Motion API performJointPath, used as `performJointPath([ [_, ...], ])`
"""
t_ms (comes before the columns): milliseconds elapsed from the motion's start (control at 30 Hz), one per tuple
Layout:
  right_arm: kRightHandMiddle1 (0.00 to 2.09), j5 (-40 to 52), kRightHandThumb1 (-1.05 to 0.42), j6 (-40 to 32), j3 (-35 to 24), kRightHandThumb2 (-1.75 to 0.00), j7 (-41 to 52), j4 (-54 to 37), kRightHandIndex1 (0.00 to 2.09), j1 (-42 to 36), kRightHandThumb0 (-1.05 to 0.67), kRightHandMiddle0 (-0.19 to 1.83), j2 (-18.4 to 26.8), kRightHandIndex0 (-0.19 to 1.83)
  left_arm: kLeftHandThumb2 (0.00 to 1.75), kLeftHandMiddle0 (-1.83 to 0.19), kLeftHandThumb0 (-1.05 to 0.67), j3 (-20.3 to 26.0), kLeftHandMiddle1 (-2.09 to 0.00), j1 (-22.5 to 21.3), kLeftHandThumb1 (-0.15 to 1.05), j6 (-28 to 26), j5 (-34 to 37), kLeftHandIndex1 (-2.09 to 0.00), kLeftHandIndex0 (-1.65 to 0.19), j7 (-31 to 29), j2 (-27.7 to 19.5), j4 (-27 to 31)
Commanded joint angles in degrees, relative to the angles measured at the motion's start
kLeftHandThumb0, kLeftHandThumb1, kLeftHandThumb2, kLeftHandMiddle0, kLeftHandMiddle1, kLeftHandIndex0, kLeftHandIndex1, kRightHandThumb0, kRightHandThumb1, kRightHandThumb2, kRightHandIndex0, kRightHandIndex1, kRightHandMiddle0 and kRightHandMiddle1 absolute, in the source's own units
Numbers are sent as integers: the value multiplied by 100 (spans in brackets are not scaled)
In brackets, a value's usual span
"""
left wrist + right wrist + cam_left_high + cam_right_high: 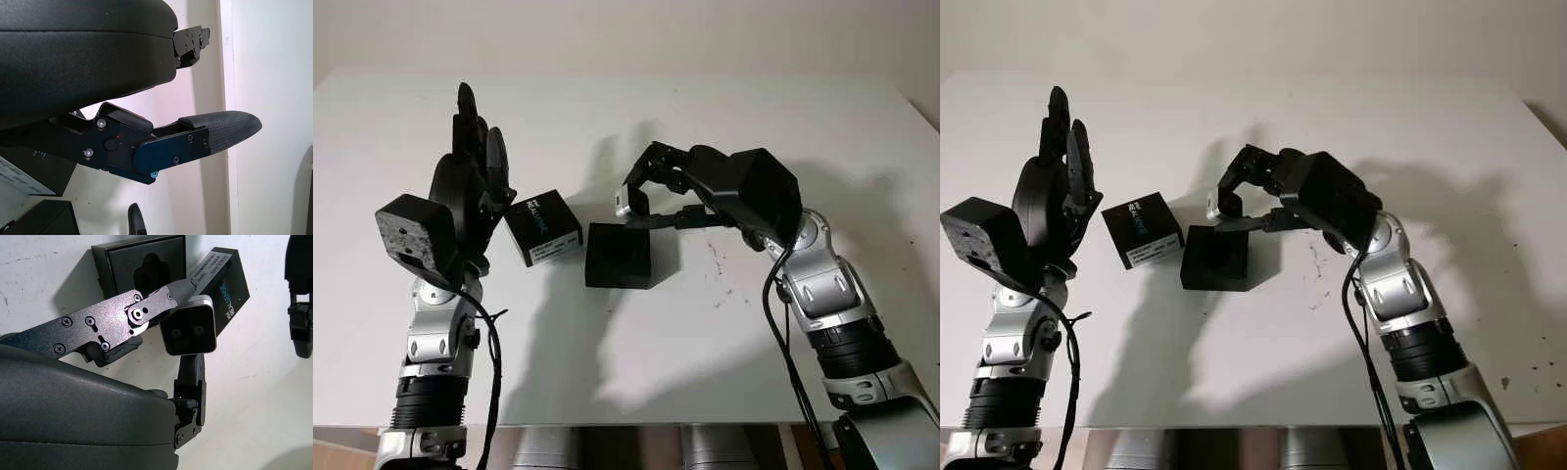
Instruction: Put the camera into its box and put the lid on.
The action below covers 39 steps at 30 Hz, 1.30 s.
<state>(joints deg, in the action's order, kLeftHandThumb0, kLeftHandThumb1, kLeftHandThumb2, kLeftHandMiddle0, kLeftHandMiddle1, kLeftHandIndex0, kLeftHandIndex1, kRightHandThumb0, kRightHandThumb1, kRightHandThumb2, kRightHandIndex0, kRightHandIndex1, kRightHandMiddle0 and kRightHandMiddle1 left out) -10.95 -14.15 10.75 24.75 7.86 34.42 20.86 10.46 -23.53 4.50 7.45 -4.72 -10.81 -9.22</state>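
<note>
My right hand [642,190] is shut on the small silver camera [623,204], pinching it just above the open black box [620,257]. In the right wrist view the camera [190,332] shows two lenses and hangs beside the box's foam cutout [146,265]. The black lid [544,227], with a printed label, lies on the table left of the box and touching its corner. My left hand [478,129] is open and raised upright to the left of the lid, holding nothing. One of its fingers [220,132] reaches over the white table.
The white table [705,108] stretches wide behind and to both sides of the box. A few small dark specks [717,264] mark the surface right of the box. The table's front edge [636,423] runs just above my arms' bases.
</note>
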Motion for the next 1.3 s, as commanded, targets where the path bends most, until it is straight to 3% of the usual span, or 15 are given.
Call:
performJointPath([
  [0, 193, -48, -95, 157, 50, -5, -62, -78, 6, -34, -46, 21, -44, 30, 67, 19, -77, -21, 0, 25, 105, 38, -13, 0, 19, 1, 20, 81],
  [300, 191, -241, -96, 397, 196, -5, -173, 47, 7, -135, -48, 23, -115, 32, 66, 19, -77, -5, 0, 33, 105, 63, -12, 0, 19, 56, 66, 91],
  [1267, 181, -635, -97, 249, 420, -5, -339, 87, 6, -351, -44, 22, -241, 31, 65, 19, -78, 21, 0, 32, 105, 87, -16, 0, 19, 43, 41, 110],
])
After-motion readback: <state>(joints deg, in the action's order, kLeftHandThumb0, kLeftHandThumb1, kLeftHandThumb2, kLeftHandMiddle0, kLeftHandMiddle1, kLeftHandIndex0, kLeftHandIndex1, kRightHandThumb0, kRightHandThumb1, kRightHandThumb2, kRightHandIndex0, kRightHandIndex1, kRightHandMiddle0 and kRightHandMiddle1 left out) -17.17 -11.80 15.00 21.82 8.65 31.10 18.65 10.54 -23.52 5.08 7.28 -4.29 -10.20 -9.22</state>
